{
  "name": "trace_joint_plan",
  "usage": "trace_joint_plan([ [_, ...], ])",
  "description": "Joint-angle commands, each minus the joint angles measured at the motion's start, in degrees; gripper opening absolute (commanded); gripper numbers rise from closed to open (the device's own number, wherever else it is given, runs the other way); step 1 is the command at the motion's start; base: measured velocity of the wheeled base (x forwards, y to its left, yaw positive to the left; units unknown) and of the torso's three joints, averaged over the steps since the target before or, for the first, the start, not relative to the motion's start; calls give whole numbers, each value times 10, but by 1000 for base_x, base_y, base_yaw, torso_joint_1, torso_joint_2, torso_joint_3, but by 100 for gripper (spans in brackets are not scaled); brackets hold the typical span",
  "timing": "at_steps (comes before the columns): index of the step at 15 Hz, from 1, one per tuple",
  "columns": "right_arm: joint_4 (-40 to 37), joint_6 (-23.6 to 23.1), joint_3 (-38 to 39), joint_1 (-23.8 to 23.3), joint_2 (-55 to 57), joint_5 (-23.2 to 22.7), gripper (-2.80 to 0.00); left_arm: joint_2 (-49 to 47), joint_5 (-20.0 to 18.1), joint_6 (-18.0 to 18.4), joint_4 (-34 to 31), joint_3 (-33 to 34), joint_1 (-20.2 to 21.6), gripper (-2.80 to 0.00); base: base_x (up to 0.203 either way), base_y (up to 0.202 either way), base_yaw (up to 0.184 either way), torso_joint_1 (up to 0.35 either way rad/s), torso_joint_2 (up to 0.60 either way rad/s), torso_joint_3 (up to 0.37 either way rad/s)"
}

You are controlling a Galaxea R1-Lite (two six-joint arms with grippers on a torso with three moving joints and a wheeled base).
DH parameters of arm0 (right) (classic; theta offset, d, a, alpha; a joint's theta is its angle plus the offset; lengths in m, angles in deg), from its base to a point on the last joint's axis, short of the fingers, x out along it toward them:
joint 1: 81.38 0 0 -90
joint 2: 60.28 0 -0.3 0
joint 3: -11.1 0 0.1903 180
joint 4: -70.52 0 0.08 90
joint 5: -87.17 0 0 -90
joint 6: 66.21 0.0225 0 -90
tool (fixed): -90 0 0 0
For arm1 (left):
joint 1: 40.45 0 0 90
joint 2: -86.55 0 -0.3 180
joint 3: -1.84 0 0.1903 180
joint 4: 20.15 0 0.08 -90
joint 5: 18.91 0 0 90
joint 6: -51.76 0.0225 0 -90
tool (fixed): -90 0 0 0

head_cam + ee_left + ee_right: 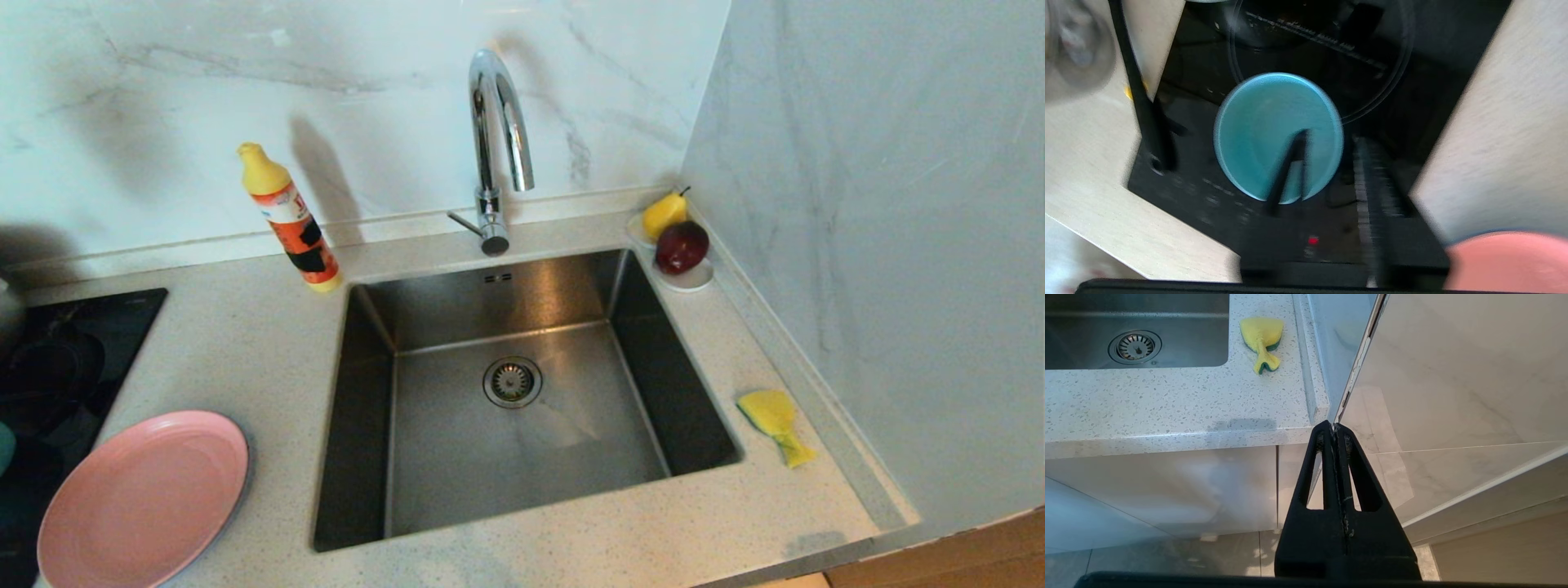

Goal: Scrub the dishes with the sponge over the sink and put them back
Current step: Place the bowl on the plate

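The teal bowl (1261,126) stands on the black hob (1216,212), out at the left. My left gripper (1331,139) hovers over it, open: one finger (1290,163) shows across the bowl's inside, the other (1372,183) outside its rim, and nothing is held. The pink plate (143,498) (1506,261) lies on the counter left of the sink (457,457). On the counter right of the sink lies the yellow sponge (774,420) (1261,335). My right gripper (1334,426) hangs shut and empty out past the counter's front edge.
A chrome gooseneck tap (498,147) rises behind the sink. An orange detergent bottle (290,220) stands at the back left. A yellow pear (663,214) and a red apple (682,247) sit on small white saucers in the back right corner. Marble walls close the back and right.
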Motion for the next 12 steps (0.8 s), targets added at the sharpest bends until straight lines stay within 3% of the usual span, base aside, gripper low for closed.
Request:
trace_joint_plan([
  [1,-1,-1,0,0,0,0,-280,-28,-27,22,-5,-1,9,0,0,0,0,0,0,0],
  [4,0,-1,0,0,0,0,-280,-48,-68,34,-11,6,11,0,0,0,0,0,0,0],
  [12,0,-1,0,0,0,0,-280,-108,-73,26,-12,7,11,0,0,0,0,0,0,0],
])
